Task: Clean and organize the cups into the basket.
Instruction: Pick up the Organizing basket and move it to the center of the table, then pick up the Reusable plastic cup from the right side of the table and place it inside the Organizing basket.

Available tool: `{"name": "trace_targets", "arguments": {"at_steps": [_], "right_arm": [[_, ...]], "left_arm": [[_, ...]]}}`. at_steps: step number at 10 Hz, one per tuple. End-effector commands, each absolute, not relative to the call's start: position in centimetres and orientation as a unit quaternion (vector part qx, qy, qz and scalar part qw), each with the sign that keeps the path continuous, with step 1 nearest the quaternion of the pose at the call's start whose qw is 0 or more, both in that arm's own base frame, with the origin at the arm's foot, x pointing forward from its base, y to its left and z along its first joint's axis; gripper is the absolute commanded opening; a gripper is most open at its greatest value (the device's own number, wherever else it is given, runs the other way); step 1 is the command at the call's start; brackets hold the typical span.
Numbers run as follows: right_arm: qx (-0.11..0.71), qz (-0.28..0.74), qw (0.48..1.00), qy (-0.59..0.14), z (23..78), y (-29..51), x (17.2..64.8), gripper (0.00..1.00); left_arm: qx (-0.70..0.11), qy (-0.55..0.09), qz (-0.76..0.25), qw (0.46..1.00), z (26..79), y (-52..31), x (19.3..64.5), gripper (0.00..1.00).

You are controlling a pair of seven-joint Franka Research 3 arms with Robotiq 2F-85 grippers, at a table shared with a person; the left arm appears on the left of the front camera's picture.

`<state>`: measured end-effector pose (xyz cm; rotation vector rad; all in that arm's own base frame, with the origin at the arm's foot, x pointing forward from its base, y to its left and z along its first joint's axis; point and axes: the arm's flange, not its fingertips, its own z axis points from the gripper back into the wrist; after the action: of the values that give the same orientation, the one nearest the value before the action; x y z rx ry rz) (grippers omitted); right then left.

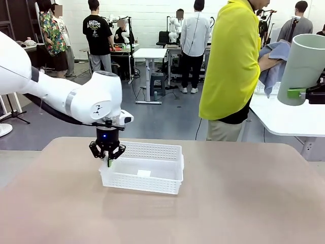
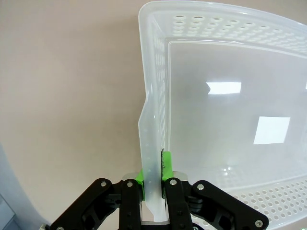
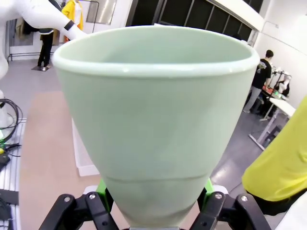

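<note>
left gripper [image 1: 109,161], centre-left, pinching basket [image 1: 170,148] rim, dragging it; right gripper [image 1: 300,93], upper right, clamping mint cup [image 1: 306,61] for wiping.

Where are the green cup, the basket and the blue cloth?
mint green cup [image 3: 153,120], right wrist view, outer wall.
white basket [image 1: 144,184], front view, near lattice wall.
blue cloth [image 1: 277,76], front view, hanging fold.

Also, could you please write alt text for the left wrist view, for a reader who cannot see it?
The black left end effector is shut on the side wall of a shallow white plastic lattice basket that sits on a beige table. Bright reflections show on the basket's smooth floor.
</note>
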<state>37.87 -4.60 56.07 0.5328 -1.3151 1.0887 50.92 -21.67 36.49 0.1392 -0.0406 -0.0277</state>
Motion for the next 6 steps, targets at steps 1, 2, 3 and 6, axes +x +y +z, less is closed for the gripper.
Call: {"name": "trace_targets", "arguments": {"at_steps": [1,2,3,6], "right_arm": [[0.233,0.479,0.62,-0.576,56.4,-4.5,37.6,0.68],[0.233,0.479,0.62,-0.576,56.4,-4.5,37.6,0.68],[0.233,0.479,0.62,-0.576,56.4,-4.5,37.6,0.68],[0.233,0.479,0.62,-0.576,56.4,-4.5,37.6,0.68]], "left_arm": [[0.112,-0.034,-0.009,0.993,36.6,-25.0,50.8,0.0],[0.117,-0.04,-0.006,0.992,36.7,-26.6,50.4,0.0],[0.123,-0.043,0.01,0.991,36.7,-28.0,50.1,0.0],[0.128,-0.053,0.047,0.989,36.8,-31.1,49.1,0.0]]}}
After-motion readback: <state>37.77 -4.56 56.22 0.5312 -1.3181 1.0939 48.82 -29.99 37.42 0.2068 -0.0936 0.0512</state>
